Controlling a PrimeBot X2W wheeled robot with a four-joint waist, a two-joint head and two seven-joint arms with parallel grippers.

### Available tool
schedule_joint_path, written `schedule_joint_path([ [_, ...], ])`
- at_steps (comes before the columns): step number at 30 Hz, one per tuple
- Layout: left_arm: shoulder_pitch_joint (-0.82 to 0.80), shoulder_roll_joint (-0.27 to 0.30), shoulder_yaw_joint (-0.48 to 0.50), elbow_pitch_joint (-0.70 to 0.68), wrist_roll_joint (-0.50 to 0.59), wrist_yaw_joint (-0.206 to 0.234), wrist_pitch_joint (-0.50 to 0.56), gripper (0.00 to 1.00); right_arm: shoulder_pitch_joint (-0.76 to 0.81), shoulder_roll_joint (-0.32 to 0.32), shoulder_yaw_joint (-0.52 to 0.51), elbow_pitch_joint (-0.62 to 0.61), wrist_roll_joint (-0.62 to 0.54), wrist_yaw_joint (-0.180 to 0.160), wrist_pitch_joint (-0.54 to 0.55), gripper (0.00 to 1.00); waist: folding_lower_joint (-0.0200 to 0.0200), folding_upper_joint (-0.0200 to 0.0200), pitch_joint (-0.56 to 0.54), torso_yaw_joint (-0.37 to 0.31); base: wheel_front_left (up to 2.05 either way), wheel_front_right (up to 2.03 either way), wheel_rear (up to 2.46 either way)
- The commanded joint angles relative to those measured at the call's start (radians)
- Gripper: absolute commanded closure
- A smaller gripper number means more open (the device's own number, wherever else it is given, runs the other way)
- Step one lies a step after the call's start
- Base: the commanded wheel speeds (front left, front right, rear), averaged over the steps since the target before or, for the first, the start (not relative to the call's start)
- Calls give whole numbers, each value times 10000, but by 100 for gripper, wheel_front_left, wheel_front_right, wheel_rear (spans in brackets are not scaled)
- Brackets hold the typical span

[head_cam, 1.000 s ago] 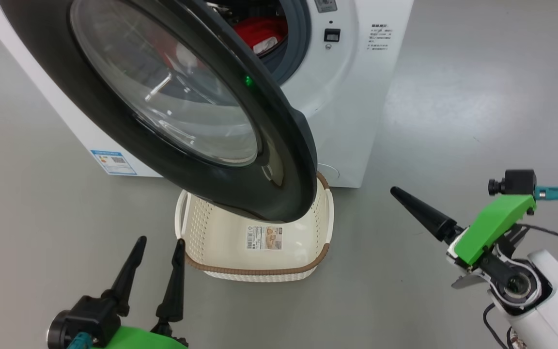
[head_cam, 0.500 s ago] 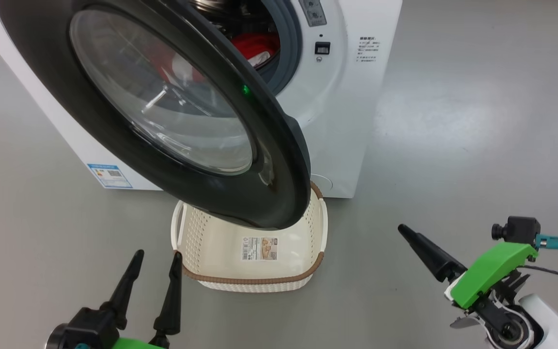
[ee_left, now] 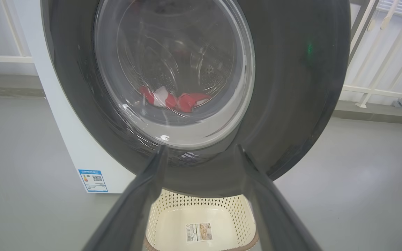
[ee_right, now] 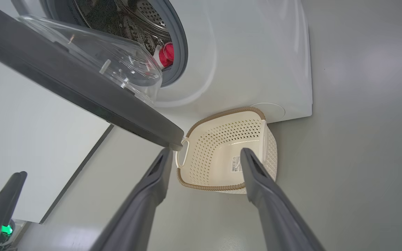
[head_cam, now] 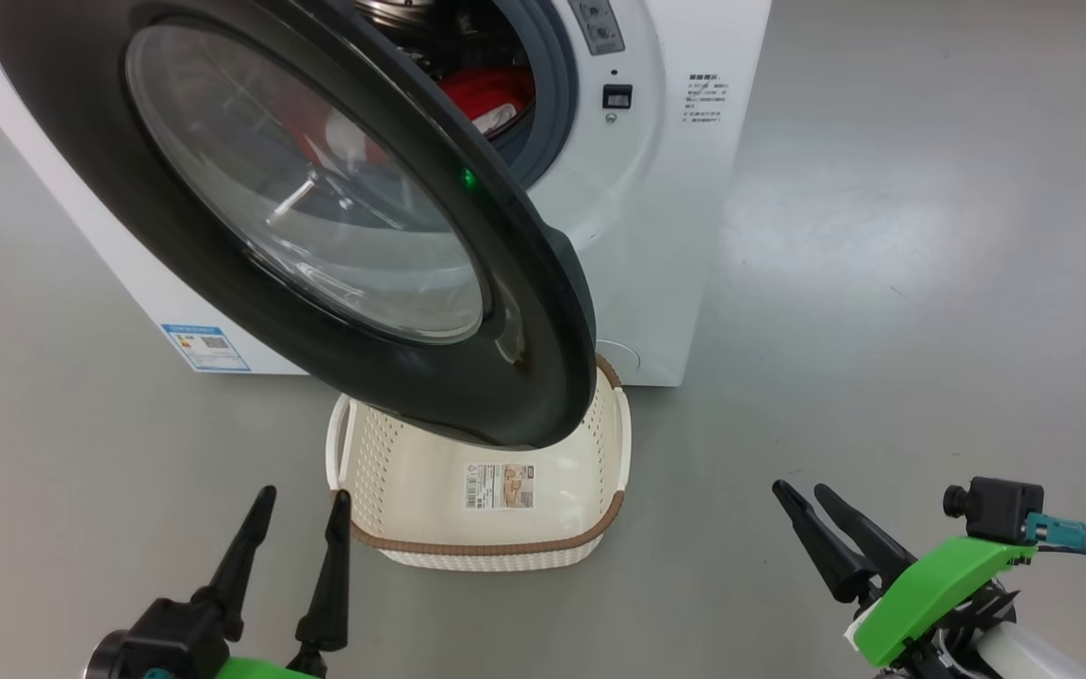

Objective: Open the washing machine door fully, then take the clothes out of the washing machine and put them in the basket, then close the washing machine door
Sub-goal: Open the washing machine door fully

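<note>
Bottom left, left claw is spread w/ nothing in it. The washing machine door hangs partly open in the middle, over the basket on the floor. Red clothes sit inside the washing machine, up top. Bottom right, right claw is spread too, holding nothing.

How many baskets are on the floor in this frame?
1. The basket sits on the floor directly in front of the washing machine, partly beneath the open washing machine door. Others could lie outside the frames.
</note>
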Motion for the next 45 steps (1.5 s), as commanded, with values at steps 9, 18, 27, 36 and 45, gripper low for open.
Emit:
schedule_joint_path([
  [9, -25, 100, 432, -200, 163, -4, -120, 0, -367, -300, 712, 261, -1012, 77, -1131, 0, -1, 0, -29, -53, 0, 0, 0],
  [18, -19, 100, 451, -208, 164, 23, -120, 0, 175, 397, -1762, 28, -4005, 77, -1183, 0, -1, 0, -12, -62, 0, 0, 0],
  [27, -54, 100, 497, -256, 226, 19, -120, 0, 1008, 1401, -3909, -917, -7036, 77, -1185, 0, -1, 0, 39, -59, 0, 0, 0],
  [36, -72, 100, 550, -338, 237, 61, -120, 0, 1906, 2241, -5314, -1692, -8452, 77, -1185, 0, -1, 0, 24, -32, 0, 0, 0],
  [45, -73, 100, 517, -305, 225, 96, -120, 0, 2354, 2461, -5482, -1180, -9011, 77, -1186, 0, -1, 0, 19, 4, 0, 0, 0],
])
